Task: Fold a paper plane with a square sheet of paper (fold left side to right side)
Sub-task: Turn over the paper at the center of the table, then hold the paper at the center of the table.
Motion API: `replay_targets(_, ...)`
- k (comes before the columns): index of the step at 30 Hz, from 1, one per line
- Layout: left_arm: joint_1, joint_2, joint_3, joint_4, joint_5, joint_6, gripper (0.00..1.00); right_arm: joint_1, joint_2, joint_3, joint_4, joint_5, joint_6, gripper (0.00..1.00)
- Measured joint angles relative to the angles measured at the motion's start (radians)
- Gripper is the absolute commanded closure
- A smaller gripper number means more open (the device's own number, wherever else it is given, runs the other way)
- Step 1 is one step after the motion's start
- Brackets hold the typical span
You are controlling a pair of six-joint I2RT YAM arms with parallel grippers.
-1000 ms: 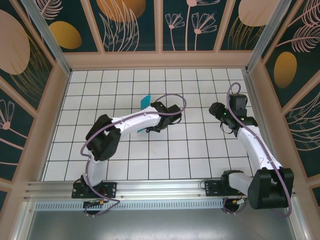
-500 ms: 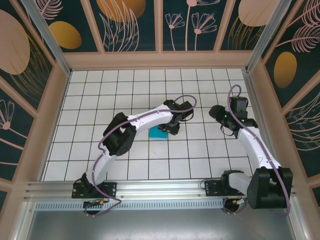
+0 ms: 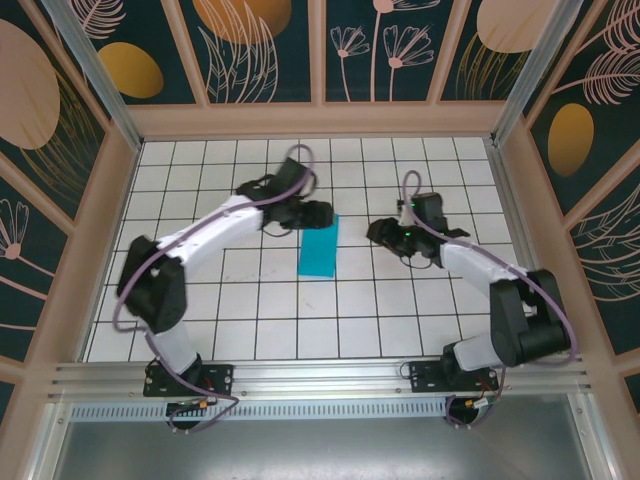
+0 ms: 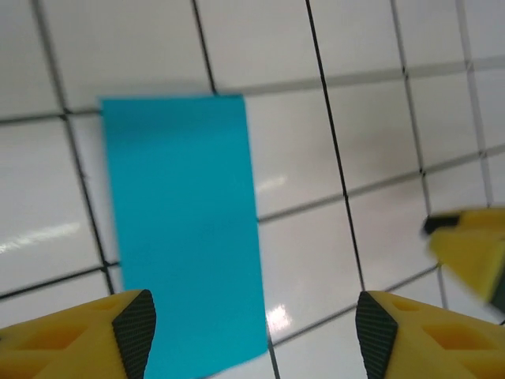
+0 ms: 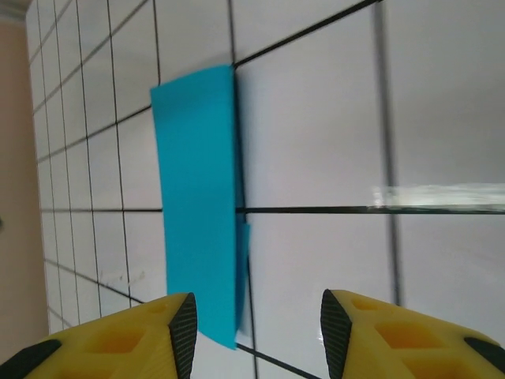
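Lighting: bright, even, coming from overhead.
The glossy white grid-tiled table top (image 4: 300, 253) is throwing pale glare streaks in both wrist views. The thin cyan-blue folded paper sheet (image 5: 197, 205) is casting a narrow grey shadow along its right edge. The left wrist view is blurring slightly; a yellow wedge (image 4: 473, 253) at its right edge is smearing.

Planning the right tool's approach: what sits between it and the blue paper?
Nothing: bare white grid tiles separate the right tool from the folded blue paper, as the top view shows.
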Motion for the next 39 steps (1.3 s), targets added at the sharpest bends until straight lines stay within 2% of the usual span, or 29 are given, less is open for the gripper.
replay_targets(4,0.117,-0.113,-0.213,0.167,0.080,-0.048,0.28,0.108,0.158,0.124,0.040,0.010,0.020,0.51)
replay_targets(8,0.157,-0.112,-0.348,0.274,0.150,-0.092,0.27,0.163,0.278,0.256,0.058,0.035,0.016,0.51)
replay_targets(13,0.165,-0.090,-0.388,0.372,0.217,-0.127,0.27,0.180,0.404,0.381,0.066,0.067,-0.003,0.51)
replay_targets(19,0.165,-0.051,-0.409,0.435,0.242,-0.144,0.26,0.180,0.520,0.451,0.057,0.091,-0.027,0.51)
replay_targets(25,0.165,-0.019,-0.414,0.454,0.251,-0.154,0.26,0.180,0.546,0.452,0.034,0.110,-0.038,0.51)
replay_targets(39,0.164,0.100,-0.419,0.544,0.353,-0.203,0.36,0.180,0.548,0.451,0.035,0.110,-0.055,0.52)
